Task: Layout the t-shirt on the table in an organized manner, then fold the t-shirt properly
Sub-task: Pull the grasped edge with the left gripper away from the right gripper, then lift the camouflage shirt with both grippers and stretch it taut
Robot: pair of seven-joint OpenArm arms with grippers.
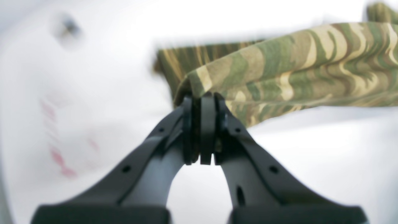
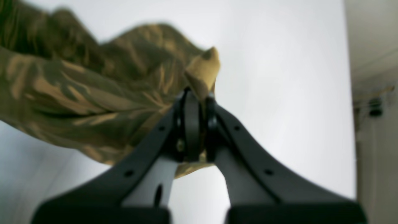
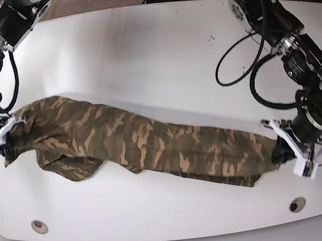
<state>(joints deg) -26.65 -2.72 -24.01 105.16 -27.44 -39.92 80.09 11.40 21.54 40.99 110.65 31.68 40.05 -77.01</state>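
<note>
The grippers hold the shirt [image 3: 152,145] up above the counter, stretched in a rumpled band across its near half. Each tool, left [image 1: 203,102] and right [image 2: 199,96], pinches one end: the layout step. Next, the cloth needs spreading flat

One t-shirt [image 3: 146,143], one table [image 3: 140,52], two grippers, two grommet holes, prob. one tape mark.
</note>
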